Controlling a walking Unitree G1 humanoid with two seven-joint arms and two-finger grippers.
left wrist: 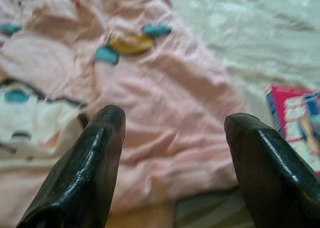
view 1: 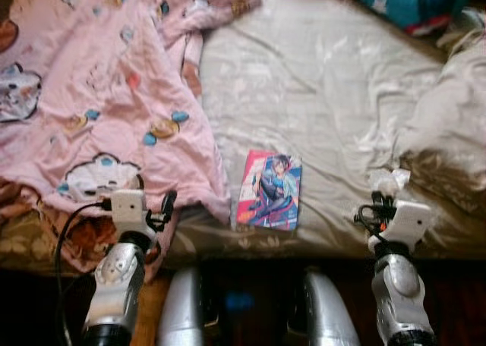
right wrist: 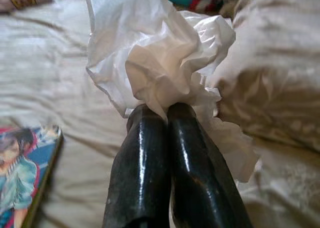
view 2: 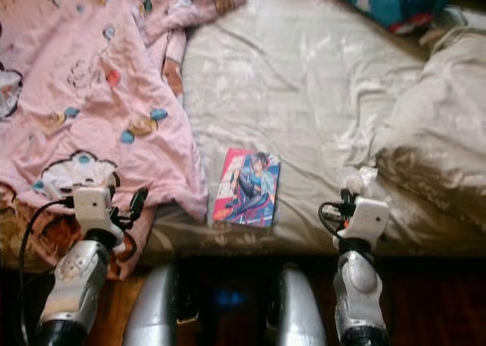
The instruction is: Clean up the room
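- Right tool [right wrist: 167,113]: its two black fingers [right wrist: 142,158] are pressing together on a crumpled white tissue [right wrist: 160,53], which is bunching up above the fingertips. It is hovering over the near edge of the bed [view 1: 319,80].
- Left tool [left wrist: 172,120]: fingers are standing wide apart, gripping nothing, pointing at the pink blanket [view 1: 99,95] that is lying just ahead of it.
- Book [view 1: 269,190]: is lying flat on the beige sheet, between the two tools, nearer the bed's front edge; its illustrated cover is facing up.
- Beige quilt [view 1: 448,126]: is heaping up beyond the right tool, on its outer side.
- Blue fabric [view 1: 410,1]: is lying at the bed's far corner, well apart from both tools.
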